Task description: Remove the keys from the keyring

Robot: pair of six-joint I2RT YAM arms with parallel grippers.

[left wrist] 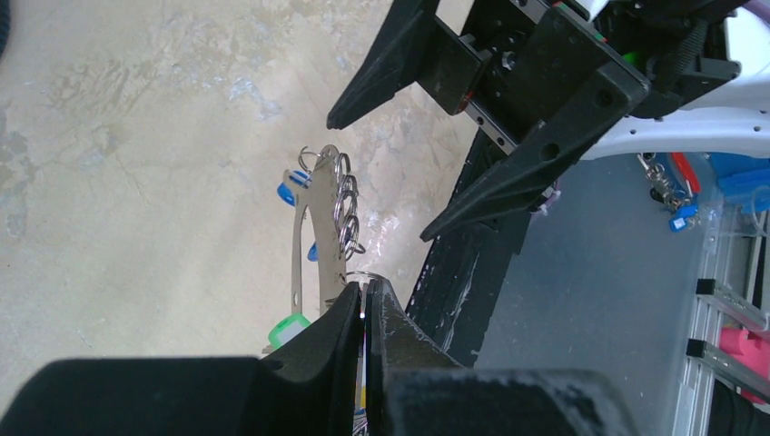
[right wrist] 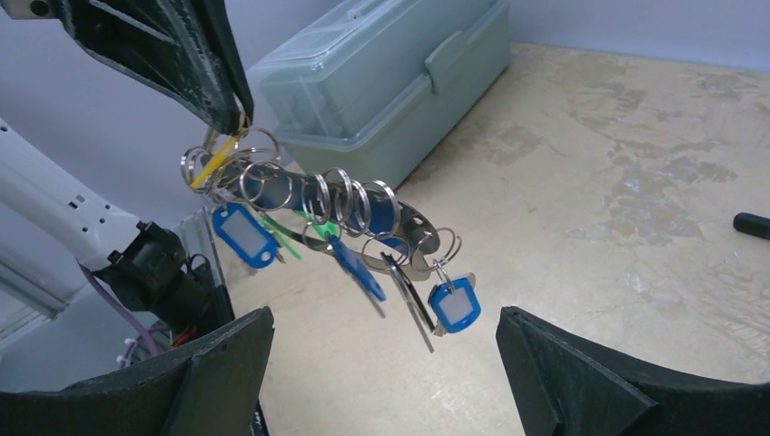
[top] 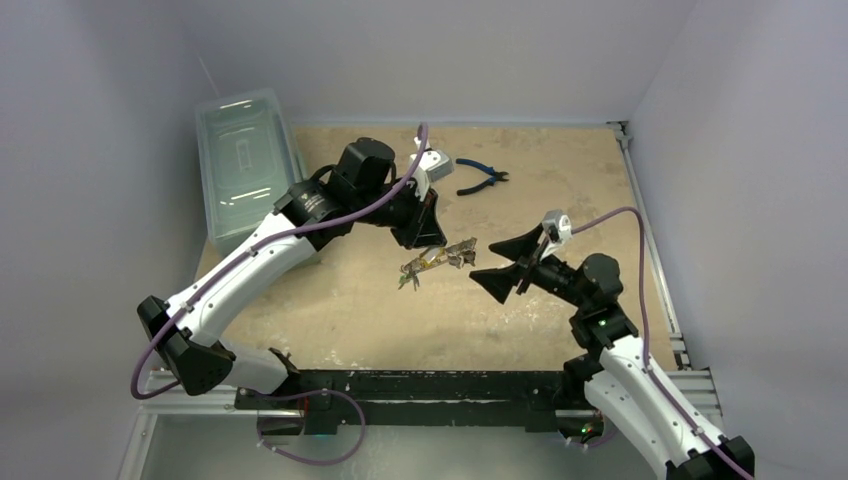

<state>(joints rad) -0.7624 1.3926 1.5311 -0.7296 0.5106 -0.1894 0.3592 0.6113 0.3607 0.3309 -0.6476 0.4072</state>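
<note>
The left gripper [top: 425, 232] is pinched tight on one end of the keyring [right wrist: 413, 227] and holds it in the air over the middle of the table [top: 350, 320]. From the right wrist view it is not clear whether the pads bite the loop itself or a small split ring and yellow tag at that end. The keys [right wrist: 413, 309] and their blue tags dangle in a crowded row from split rings threaded along the loop. The right gripper [top: 503, 266] sits just to the right of the bundle, its jaws spread wide and holding nothing. The main risk is probably the hold: with only one end gripped, a pull on a key could swing or twist the loop, or drag it out of the pinch and drop the bundle. The keys hang so close together that closing on one may catch a neighbour or a tag. A split ring will likely not slide off with a straight tug, so pulling hard could jam it. There is open table near, left and right of the bundle. The clear lidded box [top: 240, 160] stands at the far left, well apart, and the blue-handled pliers [top: 482, 178] lie further back, so the right arm has room to come in from its own side.
</note>
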